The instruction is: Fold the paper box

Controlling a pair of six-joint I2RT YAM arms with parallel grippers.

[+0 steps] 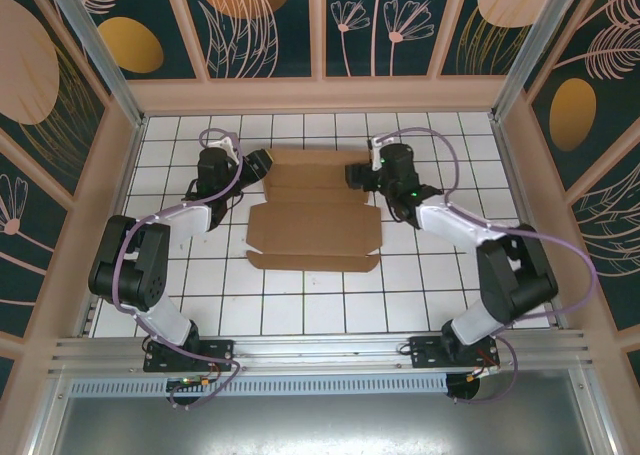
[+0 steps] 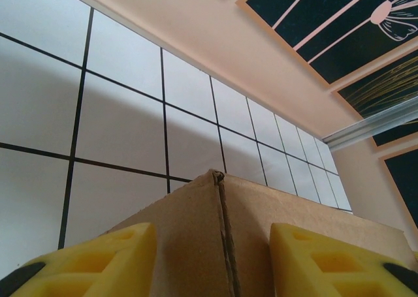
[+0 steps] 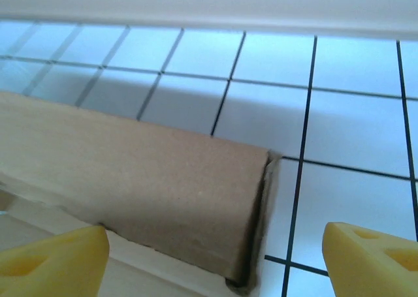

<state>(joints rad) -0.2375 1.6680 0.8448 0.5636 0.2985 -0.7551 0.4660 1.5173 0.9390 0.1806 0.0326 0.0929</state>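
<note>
Creased brown corrugated paper box (image 1: 315, 220), matte; left claw (image 2: 212, 248) half-spread at its folded corner; right claw (image 3: 215, 248) spread wide, empty.

Paper box (image 1: 313, 220) on table (image 1: 300, 310); left gripper (image 1: 268, 163) at far-left corner, right gripper (image 1: 353, 175) far-right.

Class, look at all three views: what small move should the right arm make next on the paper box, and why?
Probably close the right gripper on the flap of the paper box. Its jaws stand wide open with the flap's end between them, and the left gripper straddles the box's other far corner, so both ends could then be folded together.
</note>
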